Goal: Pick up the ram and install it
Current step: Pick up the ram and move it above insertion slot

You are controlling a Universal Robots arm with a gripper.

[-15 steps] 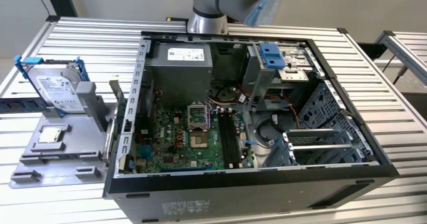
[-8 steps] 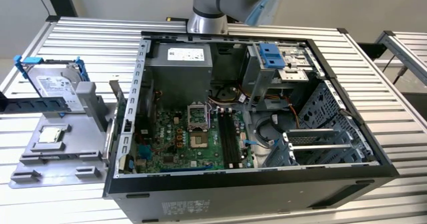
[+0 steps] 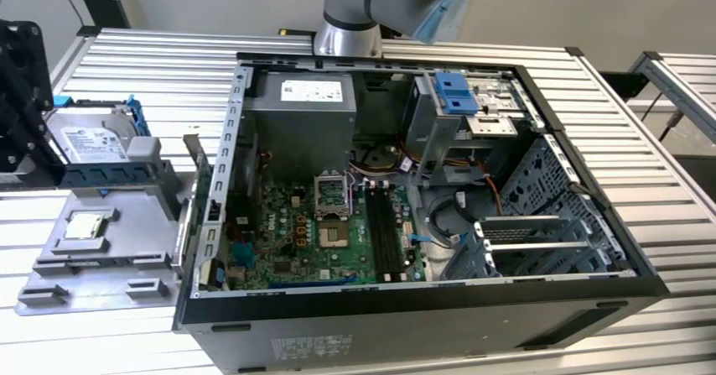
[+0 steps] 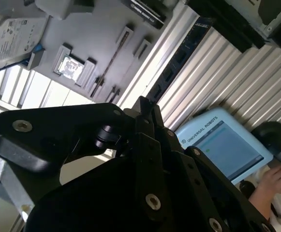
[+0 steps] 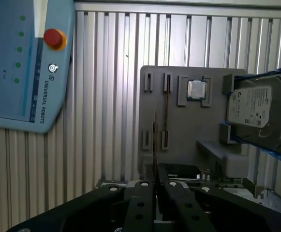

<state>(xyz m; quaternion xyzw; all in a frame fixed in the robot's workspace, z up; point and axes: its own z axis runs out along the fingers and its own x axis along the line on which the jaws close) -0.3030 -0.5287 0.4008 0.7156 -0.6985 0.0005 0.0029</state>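
Arm (image 3: 381,6) cut off by exterior view's top edge; case (image 3: 448,308) front cropped at bottom edge. Second wrist view: ram (image 4: 179,58) near end buried between clamped pincer (image 4: 147,108) fingers; teach pendant (image 4: 222,145) partly behind pincer body; hand (image 4: 275,181) cropped at edge. First wrist view: ram edge-on, mere thin line; hard drive (image 5: 258,113) cropped at edge, teach pendant too.
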